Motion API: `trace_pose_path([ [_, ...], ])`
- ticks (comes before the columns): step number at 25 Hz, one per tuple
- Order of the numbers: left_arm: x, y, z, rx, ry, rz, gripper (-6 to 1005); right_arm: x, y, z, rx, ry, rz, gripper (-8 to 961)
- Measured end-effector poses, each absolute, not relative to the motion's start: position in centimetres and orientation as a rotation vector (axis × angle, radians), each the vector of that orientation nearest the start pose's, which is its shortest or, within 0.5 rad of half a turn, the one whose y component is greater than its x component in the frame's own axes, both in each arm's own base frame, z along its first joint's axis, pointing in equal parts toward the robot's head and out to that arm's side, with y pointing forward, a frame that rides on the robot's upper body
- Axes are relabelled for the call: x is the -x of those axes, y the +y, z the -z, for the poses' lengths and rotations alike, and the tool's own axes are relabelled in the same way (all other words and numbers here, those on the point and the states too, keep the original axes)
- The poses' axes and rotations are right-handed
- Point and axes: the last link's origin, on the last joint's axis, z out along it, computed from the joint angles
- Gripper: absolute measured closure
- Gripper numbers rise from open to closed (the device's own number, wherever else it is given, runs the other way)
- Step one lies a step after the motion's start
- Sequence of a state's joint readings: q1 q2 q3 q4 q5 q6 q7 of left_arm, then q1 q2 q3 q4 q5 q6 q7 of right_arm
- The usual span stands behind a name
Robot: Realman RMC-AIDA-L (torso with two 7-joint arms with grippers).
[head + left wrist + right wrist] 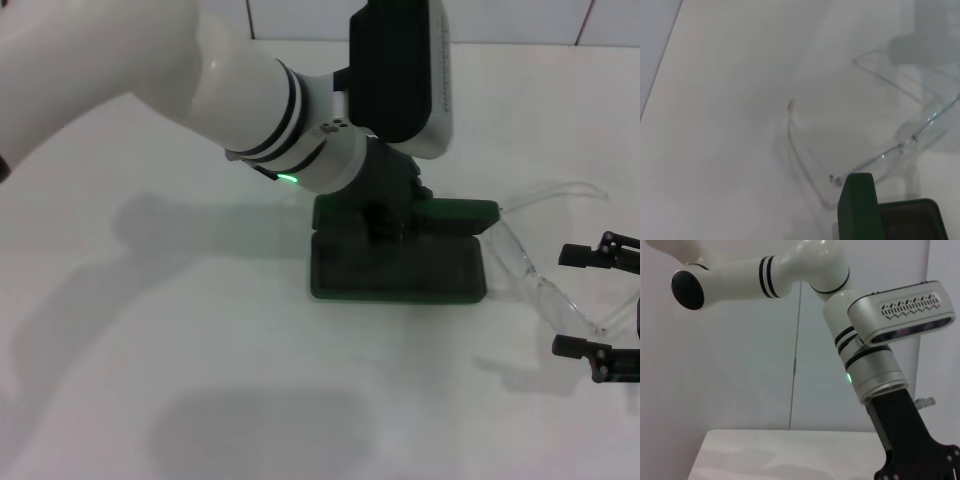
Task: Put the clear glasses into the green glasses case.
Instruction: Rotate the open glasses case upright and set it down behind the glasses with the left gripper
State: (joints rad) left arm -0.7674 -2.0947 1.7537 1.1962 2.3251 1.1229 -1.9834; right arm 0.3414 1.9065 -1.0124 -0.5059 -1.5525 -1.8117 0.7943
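I count one green glasses case [398,268], open, up above the table, left gripper [385,215] on it, can't tell its jaws. One clear glasses [530,265] at the case's 3 o'clock, right gripper [597,305] spread wide well above the table.

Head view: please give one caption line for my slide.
Left gripper at open green glasses case; clear glasses lie beside it.

The case [398,265] was dark green with a dark lining; the glasses [535,275] beside it were colourless; the table [150,330] under it was white.
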Motion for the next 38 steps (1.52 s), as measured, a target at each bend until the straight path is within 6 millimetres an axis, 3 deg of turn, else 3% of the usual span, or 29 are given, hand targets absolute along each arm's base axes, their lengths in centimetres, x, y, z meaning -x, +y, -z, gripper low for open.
trace_pose_path([
  [6,7.8,35.9,9.7,2.898,0.321,-0.241,785,-29.2,26.1,-3.8,2.715,-0.055,-0.933,169],
  [38,8.1,35.6,10.4,2.89,0.289,-0.24,785,-29.5,25.6,-4.0,2.718,-0.044,-0.939,174],
])
